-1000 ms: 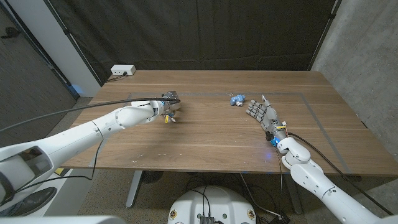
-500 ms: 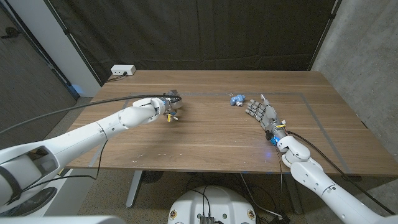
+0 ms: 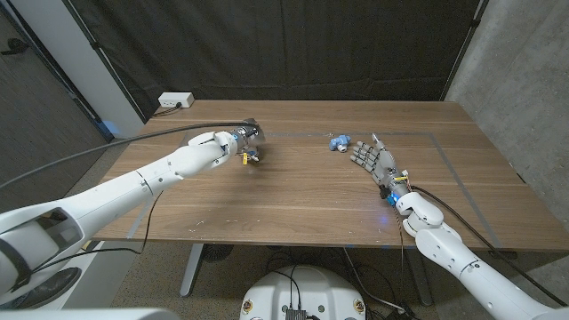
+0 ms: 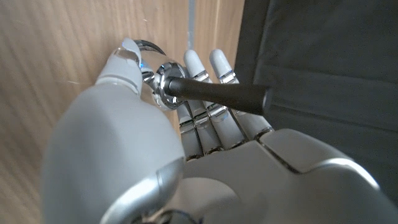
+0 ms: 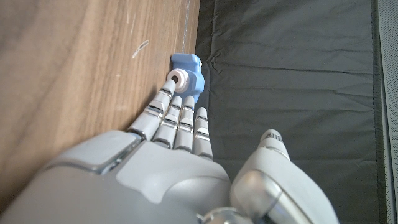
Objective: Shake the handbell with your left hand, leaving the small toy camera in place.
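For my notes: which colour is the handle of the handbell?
Black, on the handbell that the left hand holds; clearest in the left wrist view.

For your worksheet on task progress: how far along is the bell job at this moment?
Done: the left hand has the bell in its grip. In hand: raising it off the table. Left: shake it and set it down. The toy camera sits on the table beyond the right hand, whose fingers are extended.

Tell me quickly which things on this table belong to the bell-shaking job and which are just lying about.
Job:
- handbell, held in the left hand
- small toy camera, blue, to be left where it sits, just beyond the right hand's fingers

Lying about:
- white box at the table's far left corner
- right hand, idle above the table
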You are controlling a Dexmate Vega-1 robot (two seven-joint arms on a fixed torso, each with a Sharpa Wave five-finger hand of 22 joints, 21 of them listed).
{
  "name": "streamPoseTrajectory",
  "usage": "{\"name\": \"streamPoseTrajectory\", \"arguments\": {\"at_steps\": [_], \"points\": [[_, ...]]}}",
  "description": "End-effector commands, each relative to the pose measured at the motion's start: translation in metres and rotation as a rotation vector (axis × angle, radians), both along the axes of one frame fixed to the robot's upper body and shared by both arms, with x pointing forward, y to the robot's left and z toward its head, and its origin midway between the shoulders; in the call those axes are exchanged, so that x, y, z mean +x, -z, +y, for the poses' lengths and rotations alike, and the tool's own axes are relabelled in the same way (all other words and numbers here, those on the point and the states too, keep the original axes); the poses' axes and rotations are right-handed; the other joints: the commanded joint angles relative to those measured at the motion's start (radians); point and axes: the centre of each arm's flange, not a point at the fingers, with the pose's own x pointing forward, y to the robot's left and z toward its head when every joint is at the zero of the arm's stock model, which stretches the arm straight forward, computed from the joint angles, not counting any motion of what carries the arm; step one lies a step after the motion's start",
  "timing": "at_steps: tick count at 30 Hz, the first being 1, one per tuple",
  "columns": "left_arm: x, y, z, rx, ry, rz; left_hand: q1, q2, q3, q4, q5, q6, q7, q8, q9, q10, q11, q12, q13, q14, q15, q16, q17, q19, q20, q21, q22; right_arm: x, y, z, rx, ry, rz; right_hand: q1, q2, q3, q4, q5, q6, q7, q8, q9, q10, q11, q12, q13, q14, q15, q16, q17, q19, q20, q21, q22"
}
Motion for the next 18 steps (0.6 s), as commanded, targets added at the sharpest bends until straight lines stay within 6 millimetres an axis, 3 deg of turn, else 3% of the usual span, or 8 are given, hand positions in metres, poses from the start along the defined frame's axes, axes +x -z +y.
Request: {"name": "streamPoseTrajectory", "arguments": {"at_steps": [1,7,18], "points": [[-0.03,-0.058,0.006,-0.211,0.068,-0.2,0.185,0.182,0.021,0.013,0.007,0.208,0.007,0.022,0.019,0.083,-0.088,-0.002,0.006,0.002,-0.043,-0.005,0.002,0.013,-0.041,0.003,-0.001,0.002,-0.003,0.008,-0.004,-0.015,-0.019,-0.005,0.003,-0.002,-0.002,0.0,0.004,-0.002,-0.001,0.003,0.004,-0.007,-0.003,0.003,0.008,0.005,0.002,0.002,0.007,0.003,-0.003,0.002],[-0.04,-0.069,0.012,-0.34,0.157,-0.279,0.183,0.185,0.022,0.015,0.007,0.205,0.009,0.025,0.025,0.079,-0.088,-0.003,0.016,0.005,-0.041,-0.009,0.003,0.016,-0.041,0.003,-0.002,0.0,-0.003,0.009,-0.001,-0.013,-0.027,-0.005,0.003,-0.002,-0.002,0.0,0.005,-0.001,-0.001,0.003,0.004,-0.006,-0.003,0.003,0.007,0.003,0.001,0.002,0.007,0.003,-0.003,0.002],[-0.051,-0.075,0.031,-0.785,0.423,-0.335,0.179,0.186,0.023,0.018,0.007,0.203,0.013,0.023,0.025,0.077,-0.085,-0.005,0.027,0.011,-0.04,-0.013,0.004,0.02,-0.04,0.002,-0.003,-0.011,-0.01,0.011,0.013,-0.025,-0.068,-0.005,0.003,-0.002,-0.002,0.0,0.005,-0.002,-0.001,0.003,0.005,-0.006,-0.002,0.003,0.01,-0.001,0.002,0.002,0.014,-0.006,-0.001,0.002]]}}
